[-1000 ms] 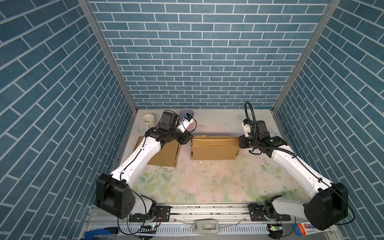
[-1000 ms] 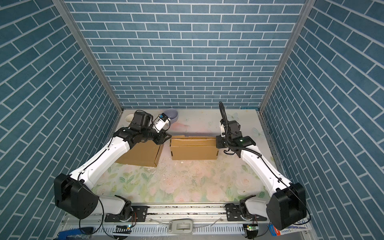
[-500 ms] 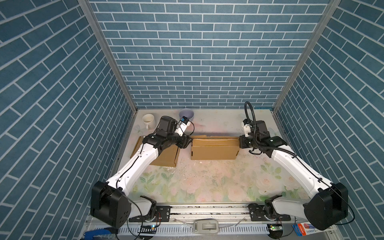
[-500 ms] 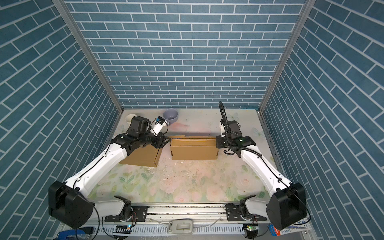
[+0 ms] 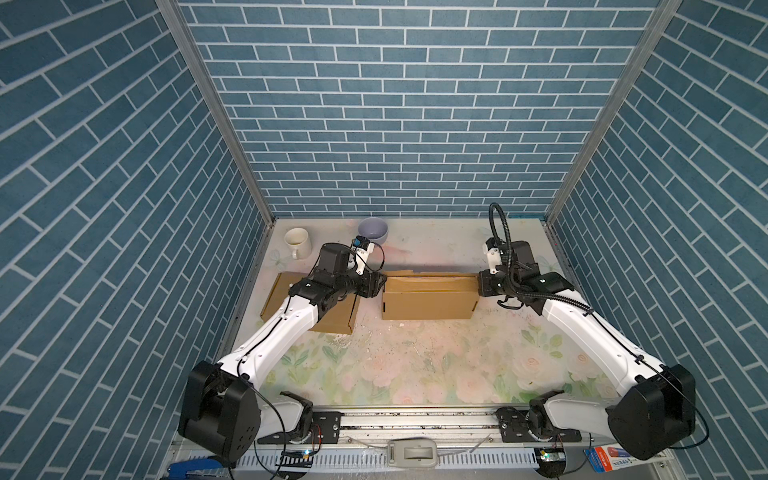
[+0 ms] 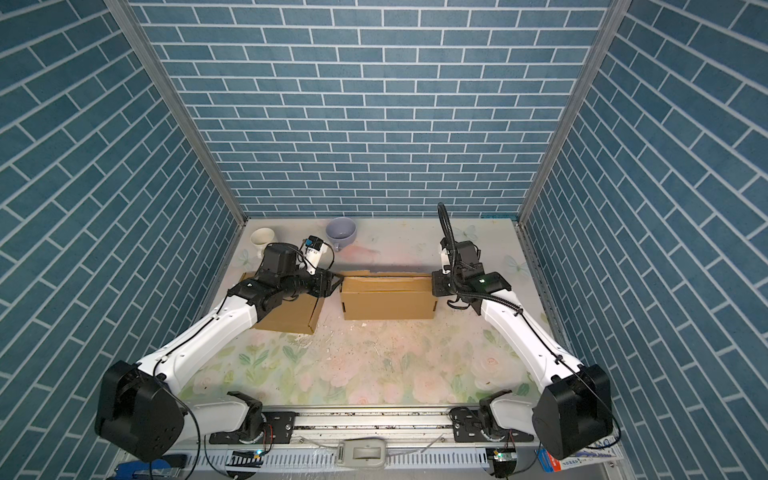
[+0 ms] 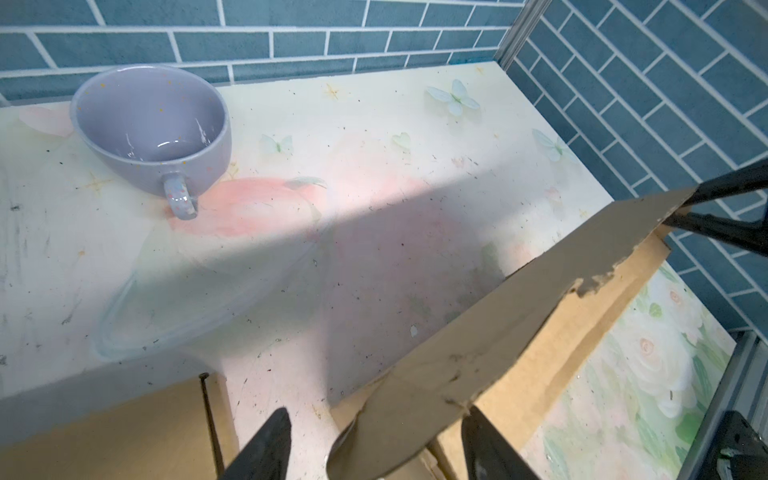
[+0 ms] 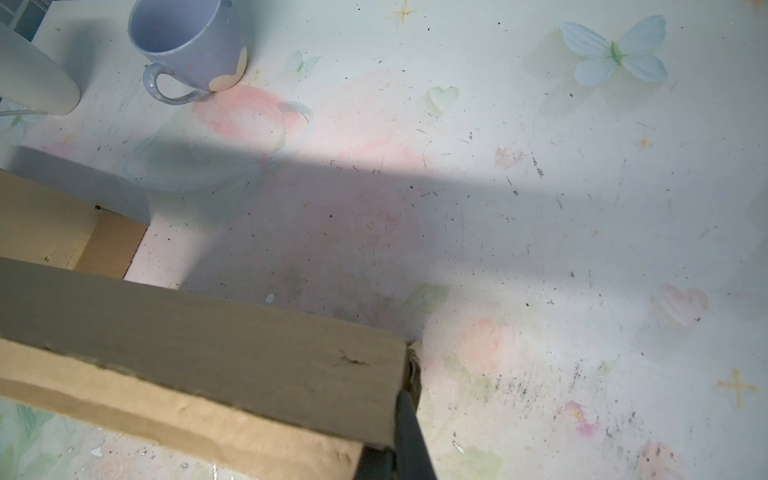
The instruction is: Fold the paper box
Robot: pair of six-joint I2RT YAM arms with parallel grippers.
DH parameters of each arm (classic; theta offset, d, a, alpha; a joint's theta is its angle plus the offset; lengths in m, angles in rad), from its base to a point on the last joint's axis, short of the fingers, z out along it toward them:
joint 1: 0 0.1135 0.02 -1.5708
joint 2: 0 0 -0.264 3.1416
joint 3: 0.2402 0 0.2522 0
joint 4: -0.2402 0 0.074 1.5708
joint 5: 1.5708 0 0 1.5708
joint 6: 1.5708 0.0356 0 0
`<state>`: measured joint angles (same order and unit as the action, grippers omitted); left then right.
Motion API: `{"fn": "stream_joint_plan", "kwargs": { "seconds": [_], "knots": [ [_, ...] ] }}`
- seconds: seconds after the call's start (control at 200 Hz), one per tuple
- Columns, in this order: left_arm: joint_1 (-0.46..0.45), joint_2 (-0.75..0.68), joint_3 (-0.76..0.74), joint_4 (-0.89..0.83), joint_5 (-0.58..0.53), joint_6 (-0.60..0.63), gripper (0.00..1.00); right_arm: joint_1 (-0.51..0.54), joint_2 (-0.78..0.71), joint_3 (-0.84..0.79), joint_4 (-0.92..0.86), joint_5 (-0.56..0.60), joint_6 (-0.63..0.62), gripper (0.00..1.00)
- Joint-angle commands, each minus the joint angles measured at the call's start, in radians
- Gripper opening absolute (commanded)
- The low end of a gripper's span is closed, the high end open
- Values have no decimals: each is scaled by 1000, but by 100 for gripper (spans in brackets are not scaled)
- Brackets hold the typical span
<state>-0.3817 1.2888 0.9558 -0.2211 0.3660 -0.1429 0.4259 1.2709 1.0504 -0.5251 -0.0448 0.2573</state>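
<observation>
The brown paper box stands mid-table in both top views, its rear flap raised. My left gripper is at the box's left end. In the left wrist view it is open, and the flap's near corner lies between its dark fingers. My right gripper is at the right end. In the right wrist view it is shut on the flap's far corner.
A second flat cardboard piece lies under my left arm. A white mug and a lavender cup stand near the back wall. The floral table is ringed by blue brick walls.
My left gripper's jaws have opened wider, and its wrist has come down towards the box's left end. The right arm and the box have not moved.
</observation>
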Motion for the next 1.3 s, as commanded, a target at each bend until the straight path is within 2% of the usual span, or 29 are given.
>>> {"fn": "stream_joint_plan", "kwargs": {
  "seconds": [0.0, 0.305, 0.6, 0.67, 0.82, 0.95, 1.04, 1.295],
  "knots": [
    [7, 18, -22, 48, -5, -30, 66, 10, 30, -33, -110, 11, 13, 0],
    [7, 56, -48, 15, 0, -3, 64, 10, 35, -23, -115, 16, 10, 0],
    [3, 124, -7, -124, -76, 63, 45, 10, 31, -23, -115, 19, 10, 0],
    [2, 122, 6, -141, -78, 70, 46, 10, 34, -23, -113, 17, 10, 0],
    [3, 63, 52, -159, -79, 80, 59, 10, 36, -21, -113, 18, 10, 0],
    [4, 19, 101, -195, -72, 108, 61, 10, 39, -24, -113, 17, 11, 0],
    [4, 7, 123, -231, -81, 170, 61, 9, 36, -23, -113, 17, 11, 0],
    [5, 61, 198, -291, -78, 325, 60, 10, 39, -23, -110, 12, 11, 0]
  ]
}}
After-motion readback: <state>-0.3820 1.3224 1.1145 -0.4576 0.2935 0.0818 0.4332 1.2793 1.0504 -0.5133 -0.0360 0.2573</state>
